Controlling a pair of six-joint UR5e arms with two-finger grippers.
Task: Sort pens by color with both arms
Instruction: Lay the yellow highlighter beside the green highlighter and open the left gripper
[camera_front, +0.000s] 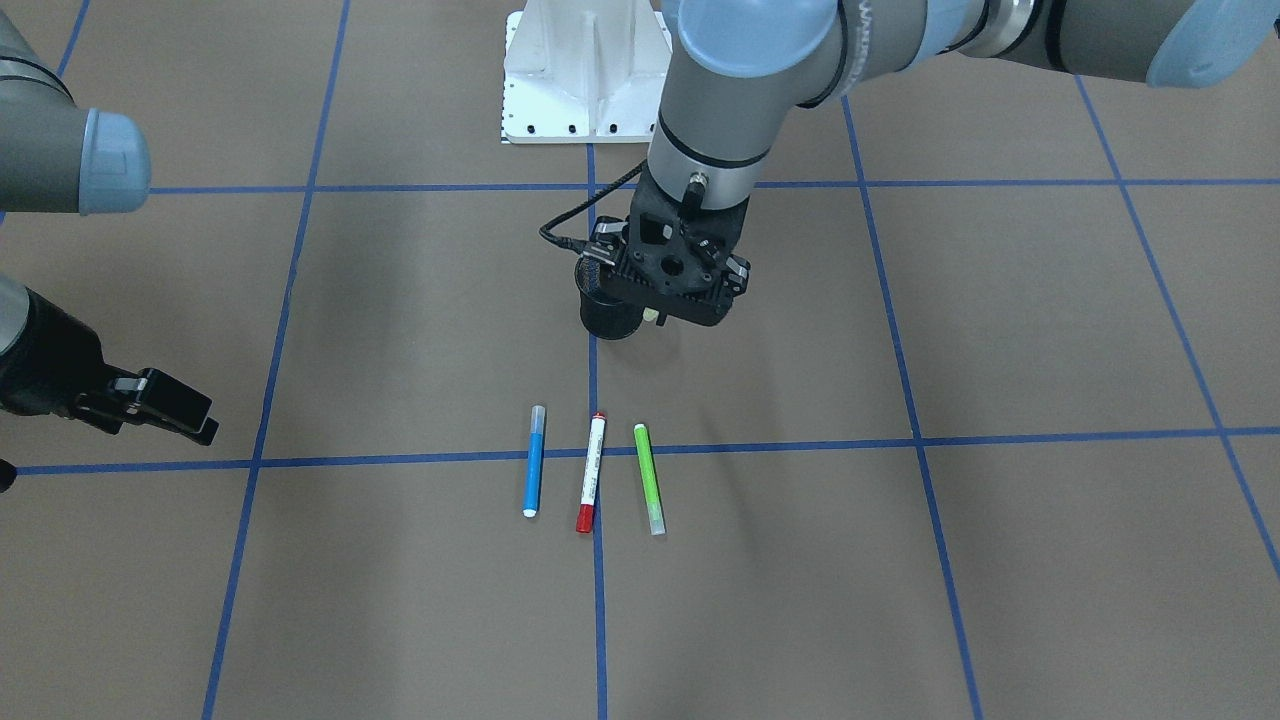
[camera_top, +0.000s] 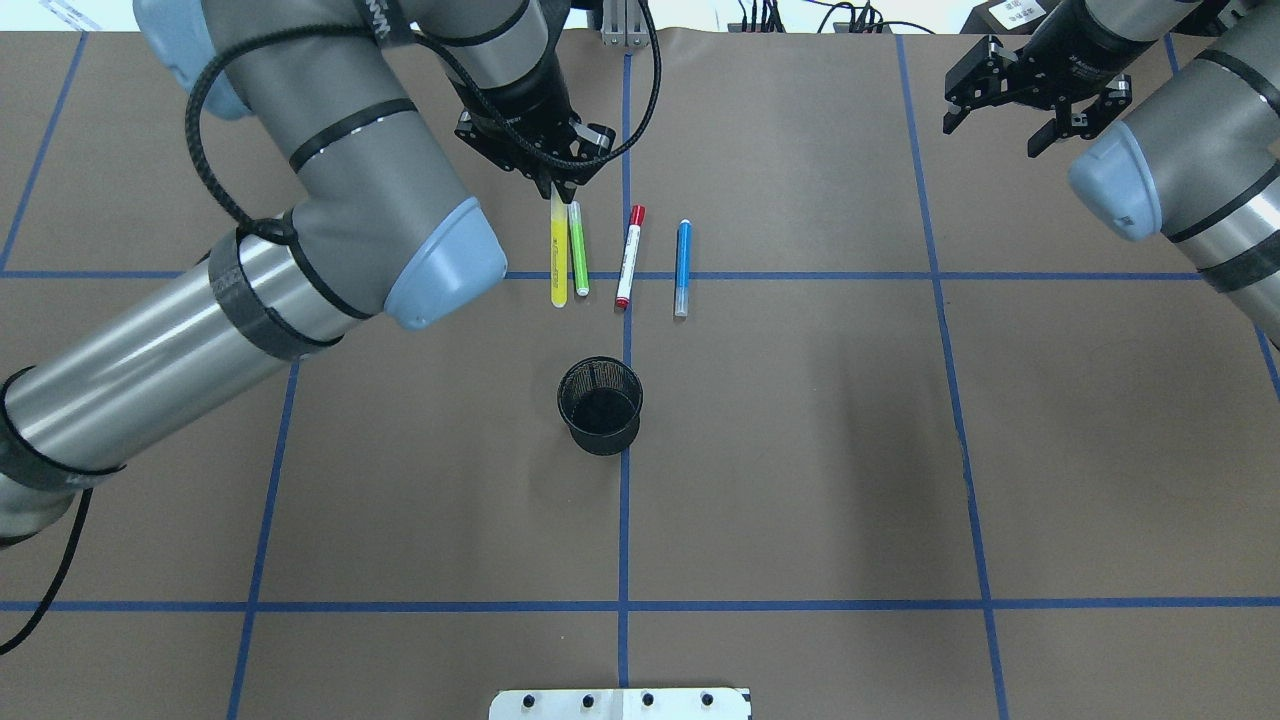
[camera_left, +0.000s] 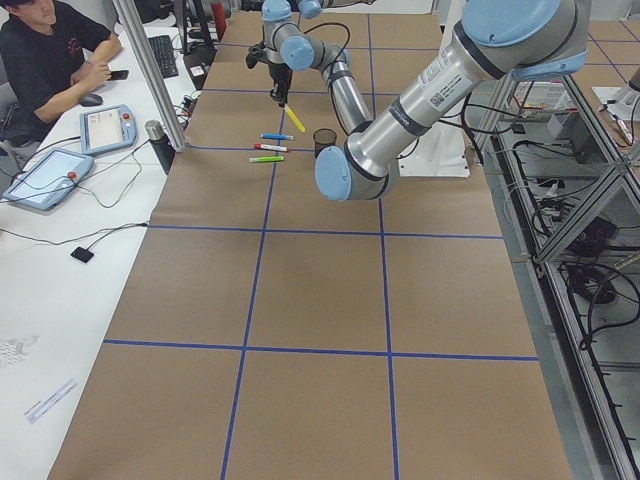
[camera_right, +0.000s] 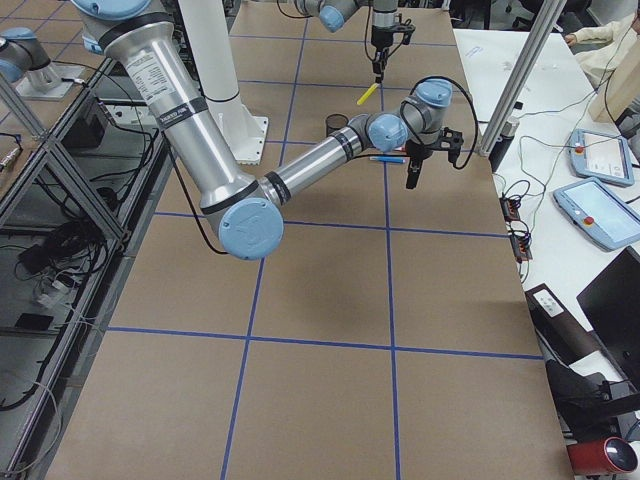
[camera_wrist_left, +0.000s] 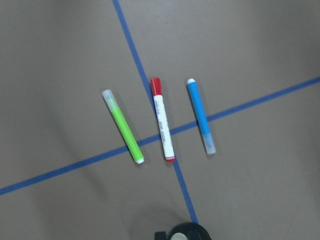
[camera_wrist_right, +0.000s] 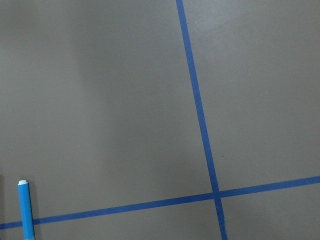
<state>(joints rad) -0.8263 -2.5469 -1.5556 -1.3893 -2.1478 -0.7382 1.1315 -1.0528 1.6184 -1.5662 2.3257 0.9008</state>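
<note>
My left gripper (camera_top: 557, 188) is shut on the top end of the yellow pen (camera_top: 559, 255) and holds it above the table, slanting down beside the row of pens. The green pen (camera_top: 578, 250), the white pen with red cap (camera_top: 630, 257) and the blue pen (camera_top: 682, 268) lie side by side on the brown table. They also show in the left wrist view: green (camera_wrist_left: 123, 126), white and red (camera_wrist_left: 162, 120), blue (camera_wrist_left: 201, 116). My right gripper (camera_top: 995, 135) is open and empty, raised well to the right of the pens.
A black mesh cup (camera_top: 600, 405) stands upright on the centre line, nearer the robot than the pens. The white base pedestal (camera_top: 620, 703) sits at the table's near edge. Blue tape lines (camera_top: 624, 520) divide the brown table into squares.
</note>
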